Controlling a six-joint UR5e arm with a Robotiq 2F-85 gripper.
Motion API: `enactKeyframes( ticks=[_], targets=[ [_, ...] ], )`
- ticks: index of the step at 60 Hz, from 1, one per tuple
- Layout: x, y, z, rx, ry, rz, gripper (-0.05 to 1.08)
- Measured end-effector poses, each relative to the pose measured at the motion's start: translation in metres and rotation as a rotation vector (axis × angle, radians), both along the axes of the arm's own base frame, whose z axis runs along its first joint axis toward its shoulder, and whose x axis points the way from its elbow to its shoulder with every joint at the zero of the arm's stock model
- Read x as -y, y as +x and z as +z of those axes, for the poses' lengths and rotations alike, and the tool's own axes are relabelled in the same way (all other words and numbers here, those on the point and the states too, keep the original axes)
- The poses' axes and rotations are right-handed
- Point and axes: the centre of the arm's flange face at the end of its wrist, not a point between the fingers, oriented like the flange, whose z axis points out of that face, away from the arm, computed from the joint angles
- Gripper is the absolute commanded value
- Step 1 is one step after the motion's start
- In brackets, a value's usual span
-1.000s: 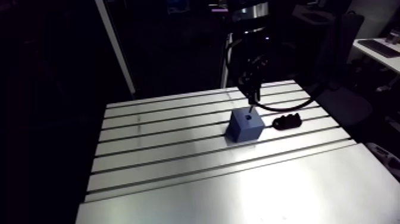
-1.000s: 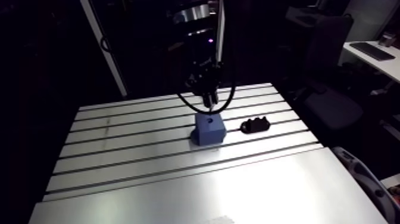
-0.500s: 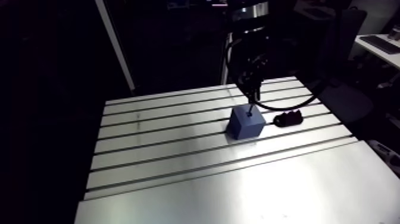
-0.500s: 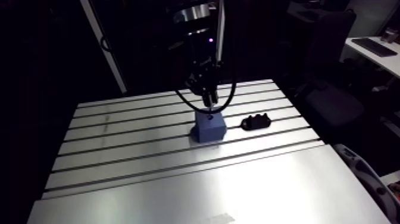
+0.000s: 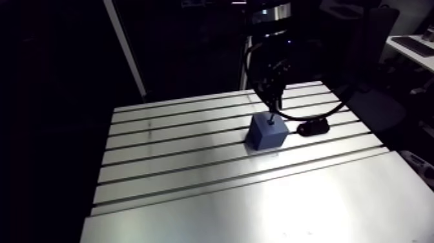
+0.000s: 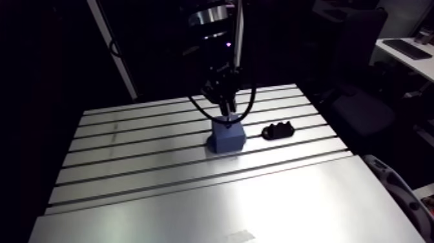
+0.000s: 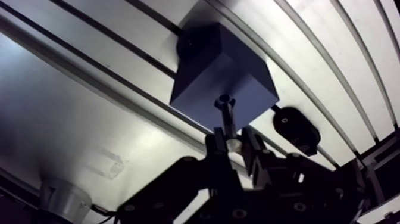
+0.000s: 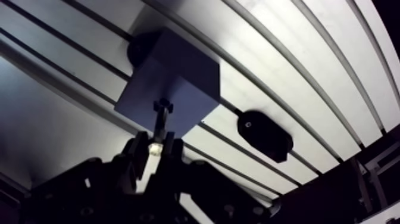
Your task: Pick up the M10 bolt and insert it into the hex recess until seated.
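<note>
Pincer [image 7: 233, 142] clenched on the M10 bolt [image 7: 226, 118], head down at the top of the blue block [image 7: 208, 65] on the slotted surface [image 7: 89, 113]. Pickup looks done; pressing it into the hex recess, hidden beneath the head, remains.

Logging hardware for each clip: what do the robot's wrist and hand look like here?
The hand is matt black and blocky, with round screw heads on its body and two slim dark fingers. Above it the wrist is dark, topped by a shiny silver ring, with one small glowing light on its side.
</note>
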Motion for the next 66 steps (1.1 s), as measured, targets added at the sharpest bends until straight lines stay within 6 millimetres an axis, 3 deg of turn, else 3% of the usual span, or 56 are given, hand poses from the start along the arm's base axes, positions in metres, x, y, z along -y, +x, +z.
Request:
enactKeyframes(
  ticks=[66],
  targets=[
    [0.0008,-0.0011,-0.0068,0.004,-0.003,0.002,1.05]
  ],
)
